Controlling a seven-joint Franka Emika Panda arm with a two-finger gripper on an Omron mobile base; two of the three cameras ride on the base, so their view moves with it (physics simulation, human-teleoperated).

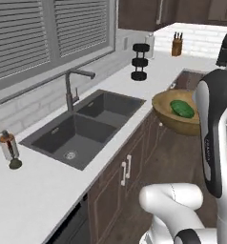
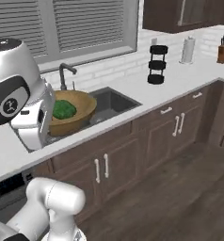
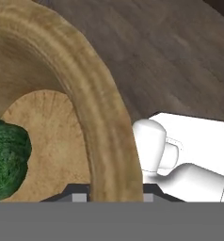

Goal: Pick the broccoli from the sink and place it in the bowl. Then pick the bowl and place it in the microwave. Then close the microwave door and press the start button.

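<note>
Left base view, from your left: the sink lies in the white counter. Right of it, off the counter and above the wood floor, the bowl hangs with the broccoli inside. In the hand view, the gripper is closed on the bowl's rim, one fingertip inside and one outside.
</note>
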